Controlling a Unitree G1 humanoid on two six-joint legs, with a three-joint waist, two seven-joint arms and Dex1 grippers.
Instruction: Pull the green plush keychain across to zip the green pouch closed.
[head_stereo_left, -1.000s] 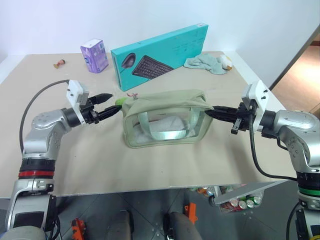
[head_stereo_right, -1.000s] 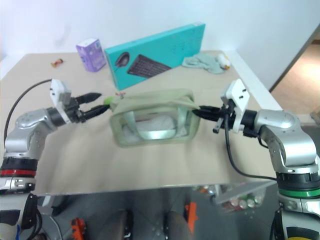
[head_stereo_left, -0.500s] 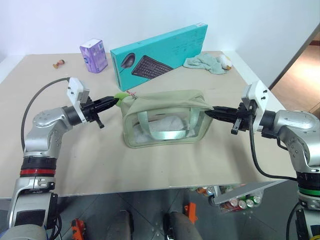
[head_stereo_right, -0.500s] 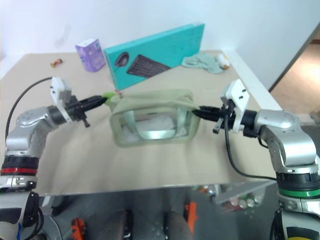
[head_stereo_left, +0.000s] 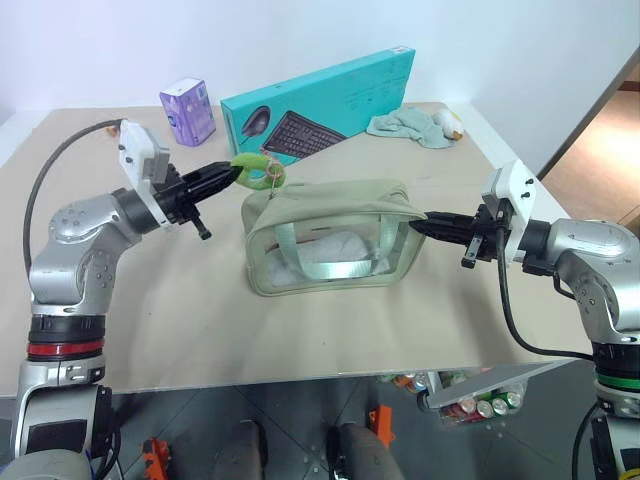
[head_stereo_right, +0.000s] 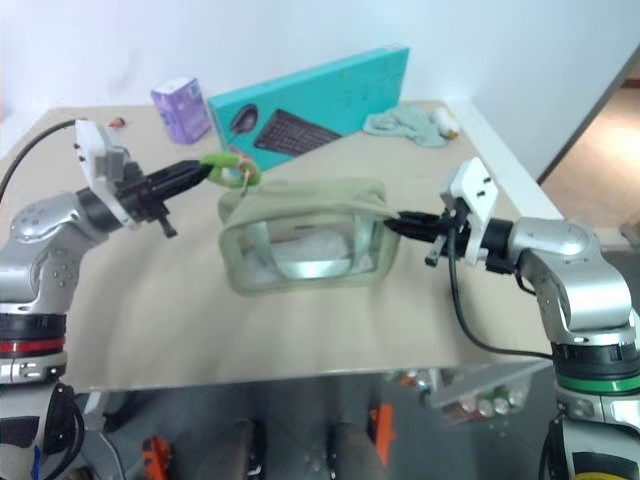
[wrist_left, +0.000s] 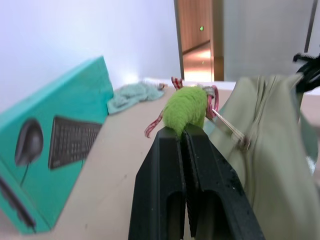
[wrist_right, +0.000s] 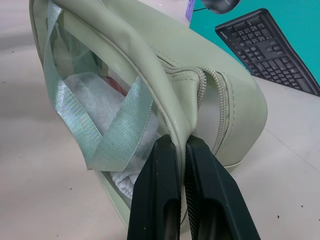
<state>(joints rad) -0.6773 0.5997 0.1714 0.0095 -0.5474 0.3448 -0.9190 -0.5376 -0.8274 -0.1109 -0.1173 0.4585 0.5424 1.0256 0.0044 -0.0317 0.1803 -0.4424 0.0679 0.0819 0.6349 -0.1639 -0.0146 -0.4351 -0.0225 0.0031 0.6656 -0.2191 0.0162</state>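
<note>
Tan table (head_stereo_left: 150, 330) bearing, at its middle, the green pouch (head_stereo_left: 330, 240), standing upright with clear window sides. Teal keyboard box (head_stereo_left: 320, 100) leans at the far edge, with the purple packet (head_stereo_left: 188, 111) to its left and a pale teal cloth (head_stereo_left: 410, 126) to its right. Right gripper (head_stereo_left: 420, 225) is clamped on the pouch's right end seam. Left gripper (head_stereo_left: 232, 176), raised above the pouch's far-left corner, pinches the green plush keychain (wrist_left: 187, 107), whose pink ring links to the zipper.

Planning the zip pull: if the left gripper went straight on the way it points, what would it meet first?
Probably the teal box's right part or the cloth; the left gripper, shut on the keychain, points past the pouch's far side, and depth is unclear.
</note>
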